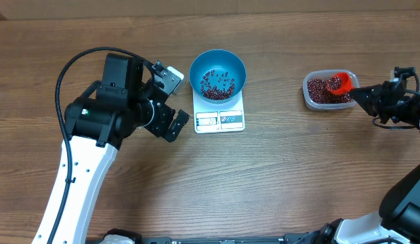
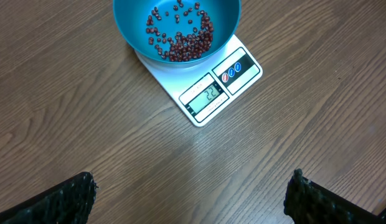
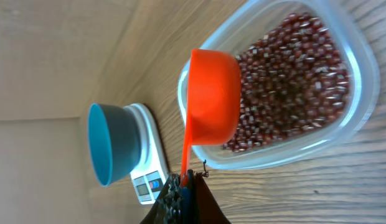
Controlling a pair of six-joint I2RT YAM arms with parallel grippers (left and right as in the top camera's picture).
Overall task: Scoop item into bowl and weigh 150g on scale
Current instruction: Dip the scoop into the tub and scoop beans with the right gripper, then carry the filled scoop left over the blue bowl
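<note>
One orange scoop (image 1: 340, 83), clenched in the right claw (image 1: 359, 93), hangs over the bean tub (image 1: 307, 95), well right of the scale (image 1: 220, 120); left claw (image 1: 176, 102) gapes.

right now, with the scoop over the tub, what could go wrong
1. The right claw pinches only the thin handle end of the scoop; it may twist and spill beans on the carry to the bowl.
2. The open left claw hovers high above the table; if it comes down, a nudge to the scale could skew the reading.
</note>
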